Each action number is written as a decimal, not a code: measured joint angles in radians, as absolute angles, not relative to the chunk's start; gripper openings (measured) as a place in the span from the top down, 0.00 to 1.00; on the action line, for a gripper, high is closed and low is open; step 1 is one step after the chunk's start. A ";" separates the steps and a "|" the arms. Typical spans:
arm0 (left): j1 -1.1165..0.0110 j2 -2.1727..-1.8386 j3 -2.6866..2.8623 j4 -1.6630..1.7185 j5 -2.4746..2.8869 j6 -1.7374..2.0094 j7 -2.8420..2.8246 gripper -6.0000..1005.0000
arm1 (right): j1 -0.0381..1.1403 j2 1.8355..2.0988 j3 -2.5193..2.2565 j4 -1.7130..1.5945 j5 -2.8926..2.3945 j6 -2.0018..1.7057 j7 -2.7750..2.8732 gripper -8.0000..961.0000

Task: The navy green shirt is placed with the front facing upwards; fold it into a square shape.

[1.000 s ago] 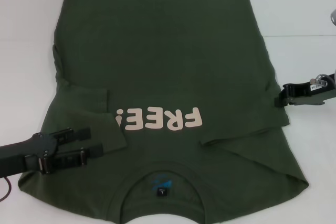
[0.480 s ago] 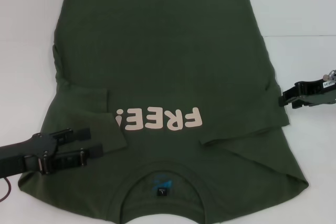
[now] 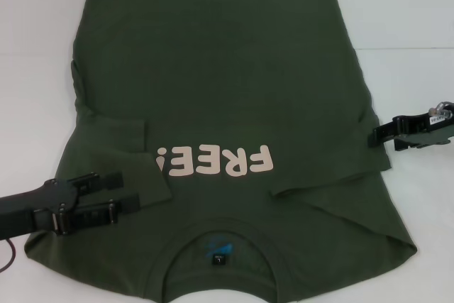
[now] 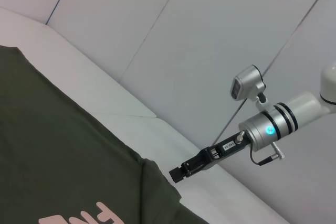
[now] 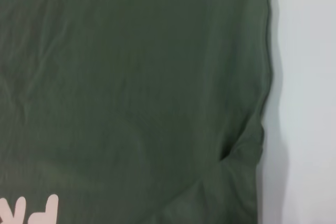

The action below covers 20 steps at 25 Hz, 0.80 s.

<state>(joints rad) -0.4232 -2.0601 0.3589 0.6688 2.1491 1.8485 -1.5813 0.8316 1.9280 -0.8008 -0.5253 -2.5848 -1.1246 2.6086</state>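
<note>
- Left gripper [image 3: 119, 189], at eight o'clock, hovers over the folded-in left sleeve, fingers spread apart.
- Right gripper [image 3: 374, 137], at three o'clock, sits at the shirt's right edge; its finger state cannot be told.
- The navy green shirt [image 3: 227, 83] lies flat on the white table [image 3: 35, 47], collar at six o'clock.

The navy green shirt [image 3: 227, 104] is cut off at the head view's bottom edge, collar incl. Neck label [image 3: 219, 254] print is too small to be read. Part of the lettering [image 3: 216, 162] is covered by a folded sleeve. The left gripper [image 3: 128, 191] arm is cropped by the frame edge; right gripper [image 3: 374, 137] finger gap can't be made out.
</note>
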 joint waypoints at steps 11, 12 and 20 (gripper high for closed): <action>-0.422 -2.060 0.359 0.669 2.149 1.848 -1.581 0.12 | 0.832 1.948 -0.802 -0.519 -2.585 -1.098 2.597 0.34; -0.422 -2.060 0.359 0.669 2.149 1.848 -1.582 0.12 | 0.832 1.949 -0.802 -0.518 -2.585 -1.098 2.596 0.34; -0.423 -2.060 0.359 0.669 2.149 1.848 -1.582 0.12 | 0.831 1.956 -0.802 -0.518 -2.584 -1.093 2.587 0.34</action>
<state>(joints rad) -0.4233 -2.0601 0.3589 0.6688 2.1491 1.8484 -1.5815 0.8314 1.9559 -0.8023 -0.5184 -2.5842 -1.0932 2.5871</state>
